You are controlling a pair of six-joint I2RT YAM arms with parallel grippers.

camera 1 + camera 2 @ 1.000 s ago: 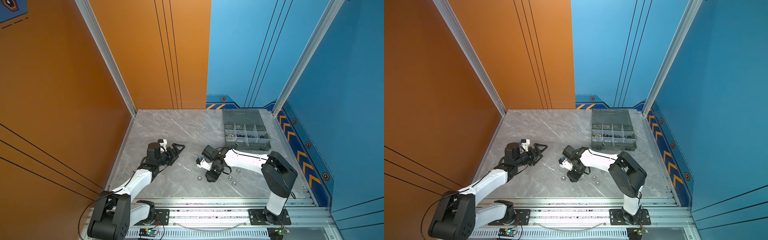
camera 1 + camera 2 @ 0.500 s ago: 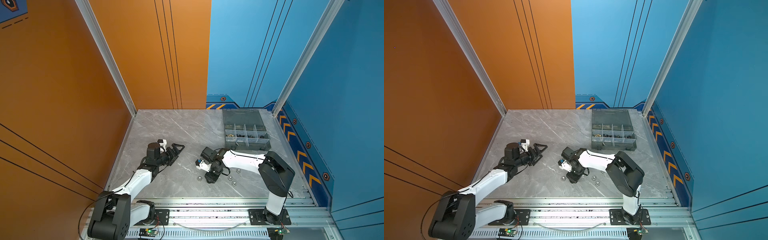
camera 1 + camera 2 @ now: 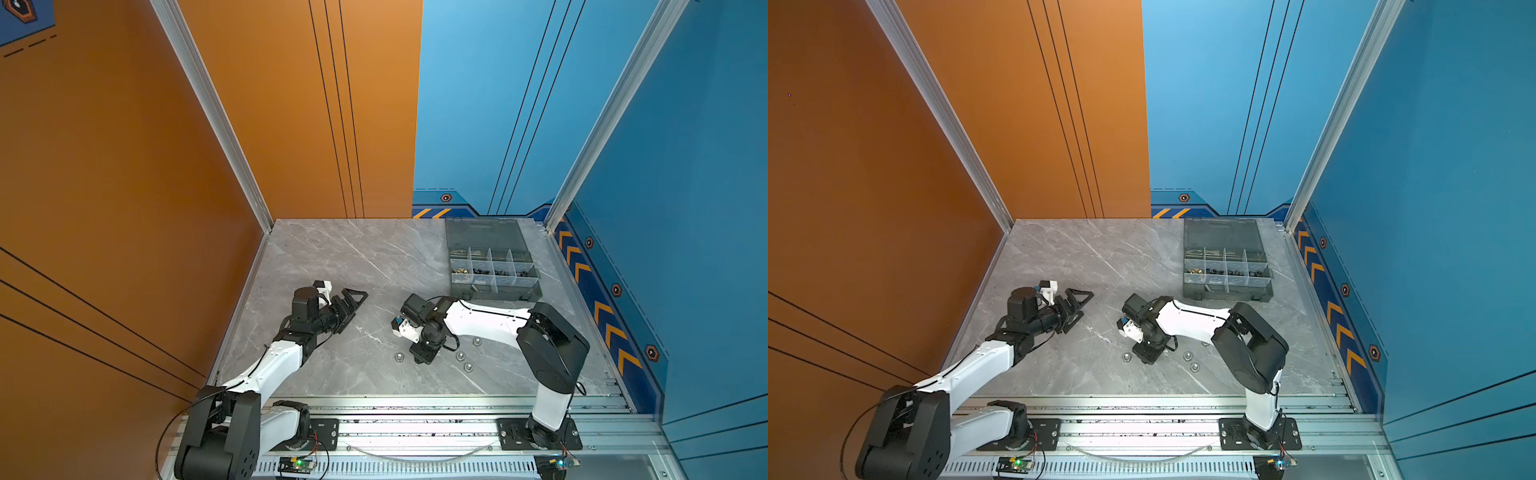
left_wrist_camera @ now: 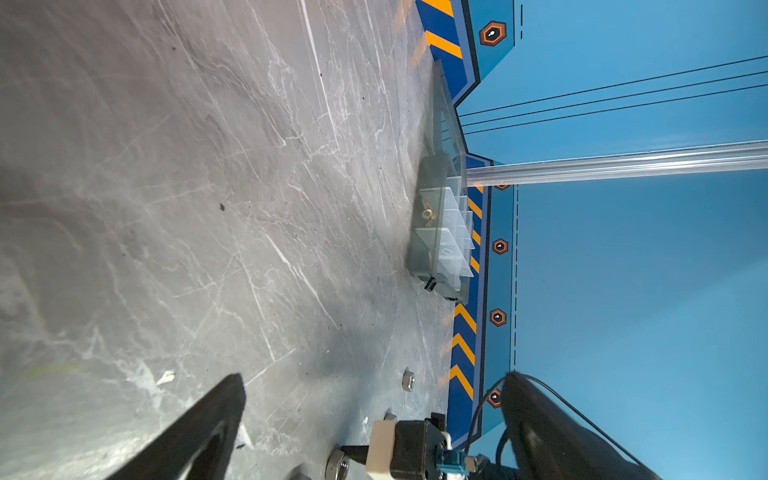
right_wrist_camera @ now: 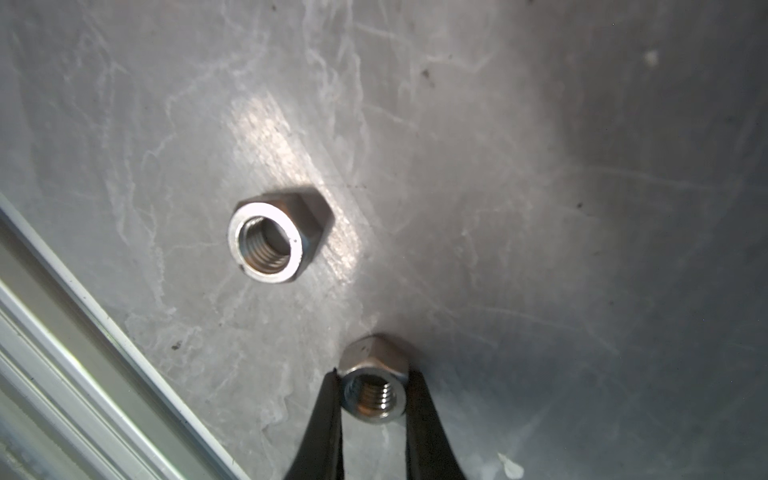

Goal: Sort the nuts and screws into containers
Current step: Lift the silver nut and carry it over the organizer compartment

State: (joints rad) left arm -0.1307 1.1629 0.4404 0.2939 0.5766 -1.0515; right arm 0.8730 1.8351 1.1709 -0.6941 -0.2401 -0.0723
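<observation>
Right gripper low over the table, at 5 o'clock from its middle in both top views, pointing down. Clamps one silver nut in the right wrist view: a black finger against each flat side, threaded hole toward the camera. Seems to sit on the table rather than hang lifted, though so close a view does not settle that. Just beside it, clear of the fingers, another nut, silver too, flat on the grey stone.

Loose nuts around that gripper in both top views, four in all: one near at 9 o'clock, two close together at 3 to 4 o'clock, one at 2 o'clock beside the white forearm.

Left gripper at 9 o'clock from the table's middle, well apart from every nut. Points toward 2 o'clock and gapes wide, jaws spread far apart in the left wrist view.

Box at 2 o'clock, near the back right corner, lid open on the 12 o'clock side. Splits into rows of compartments behind clear dividers. Middle row: brass pieces in the 9 o'clock end, dark pieces in those beside it toward 3 o'clock.
</observation>
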